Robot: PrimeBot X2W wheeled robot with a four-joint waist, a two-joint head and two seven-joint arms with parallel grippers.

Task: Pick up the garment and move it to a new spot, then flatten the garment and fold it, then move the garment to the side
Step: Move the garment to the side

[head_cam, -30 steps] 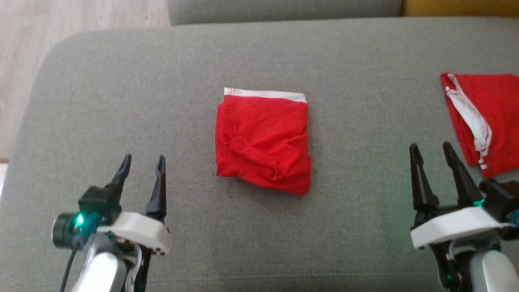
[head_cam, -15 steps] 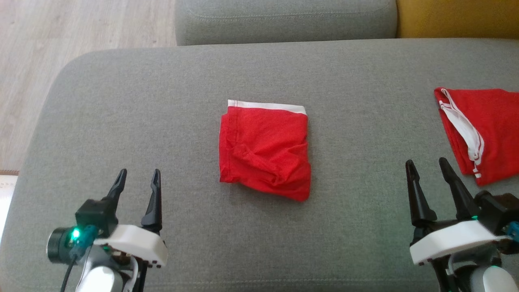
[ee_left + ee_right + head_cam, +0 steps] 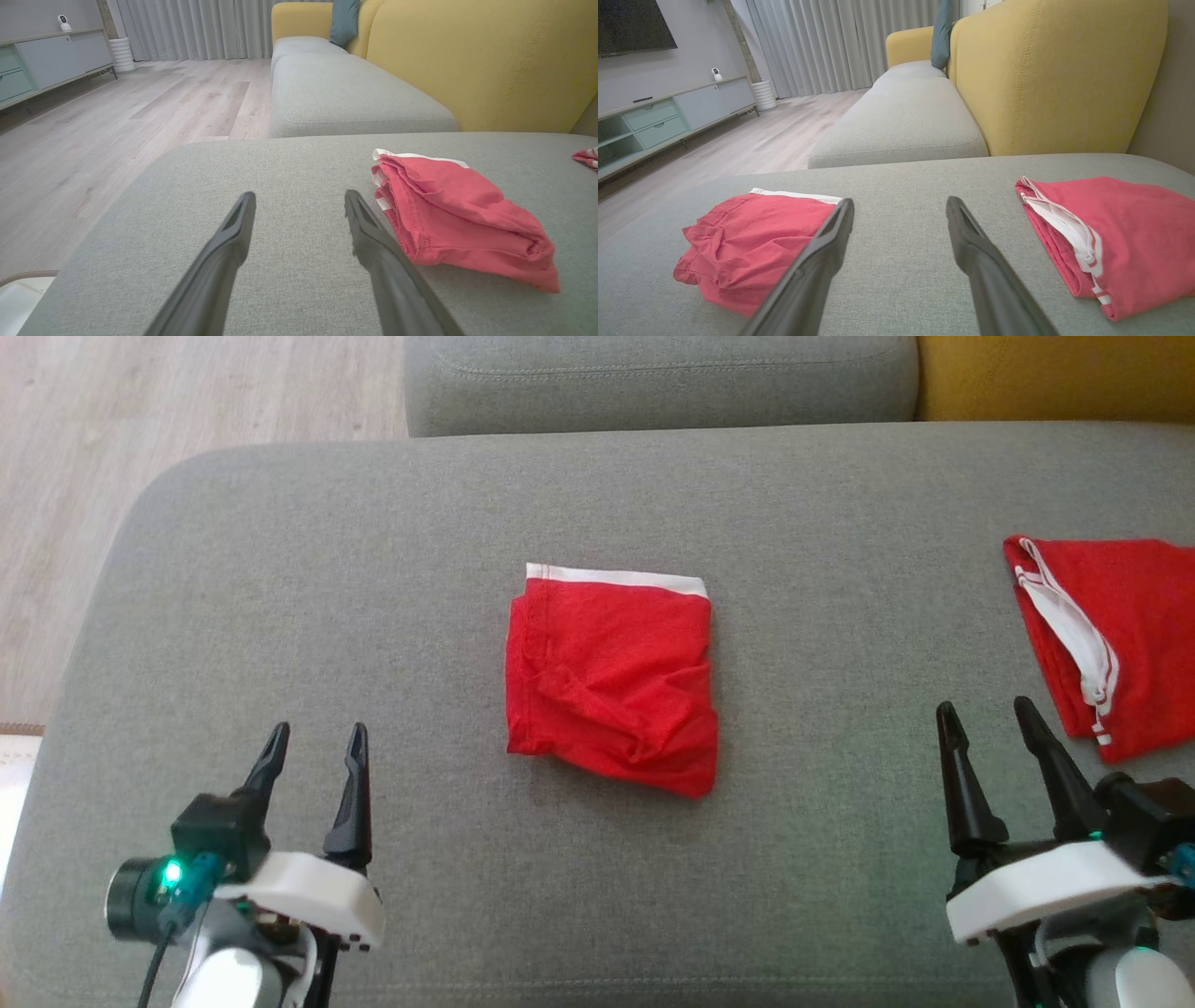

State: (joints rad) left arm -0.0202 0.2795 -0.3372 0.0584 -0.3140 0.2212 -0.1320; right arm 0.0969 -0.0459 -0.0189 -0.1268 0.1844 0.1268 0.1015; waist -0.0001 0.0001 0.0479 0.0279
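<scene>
Garment [image 3: 611, 677] looks soft and floppy, so I'd pinch its 3 o'clock edge. Left hand [image 3: 318, 733] and right hand [image 3: 984, 706]: wide, empty.

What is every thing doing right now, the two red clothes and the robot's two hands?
middle red garment, folded, a bit wrinkled, lying on the grey cushion, not held.
right red garment, lying flat on the cushion, white trim showing, not held.
left gripper, jaws open, empty, touching no garment.
right gripper, jaws open, empty, touching no garment.
</scene>
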